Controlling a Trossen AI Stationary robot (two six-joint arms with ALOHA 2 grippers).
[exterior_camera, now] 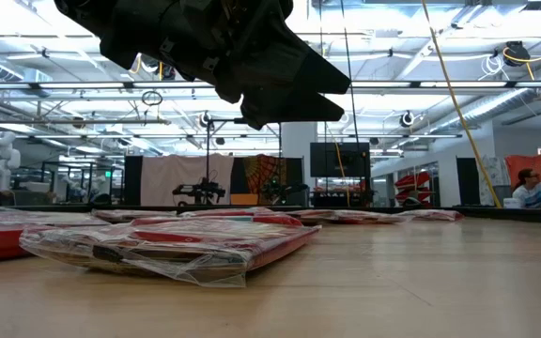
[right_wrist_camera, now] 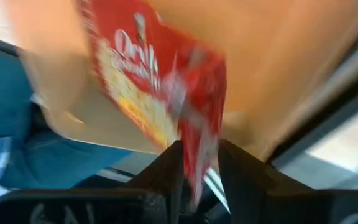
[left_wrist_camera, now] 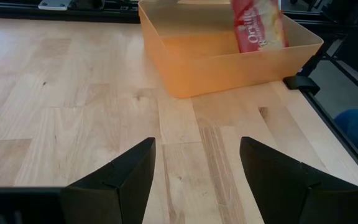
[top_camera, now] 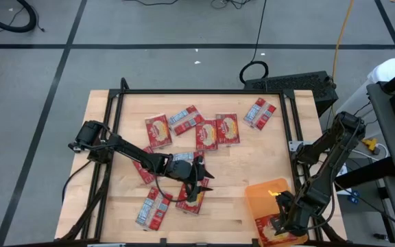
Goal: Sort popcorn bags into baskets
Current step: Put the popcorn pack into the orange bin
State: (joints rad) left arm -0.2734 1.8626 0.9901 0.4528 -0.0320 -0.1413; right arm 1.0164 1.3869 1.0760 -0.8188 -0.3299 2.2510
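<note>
1. The right gripper (top_camera: 284, 218) hangs over the orange basket (top_camera: 262, 193) at the table's near right corner – its fingers (right_wrist_camera: 166, 168) stand a little apart with the edge of a popcorn bag (right_wrist_camera: 154, 93) between them, and whether they are gripping it I cannot tell
2. That bag stands nearly upright inside the basket, near its right wall, its yellow-cream picture facing the left arm's camera (left_wrist_camera: 258, 25)
3. The left gripper (top_camera: 199, 184) hovers above the table's near middle, fingers (left_wrist_camera: 120, 180) spread wide and nothing between them – bare wooden table (left_wrist_camera: 73, 93) lies just past their tips
4. Just beside it, on its near side, a bag (top_camera: 190, 200) lies flat; another (top_camera: 153, 207) lies to its left, near the front edge
5. Further bags lie flat across the far half: one (top_camera: 158, 130) on the left, one (top_camera: 184, 119) with a grey-white panel beside it, two (top_camera: 217, 132) touching in the middle, and one (top_camera: 260, 112) toward the far right
</note>
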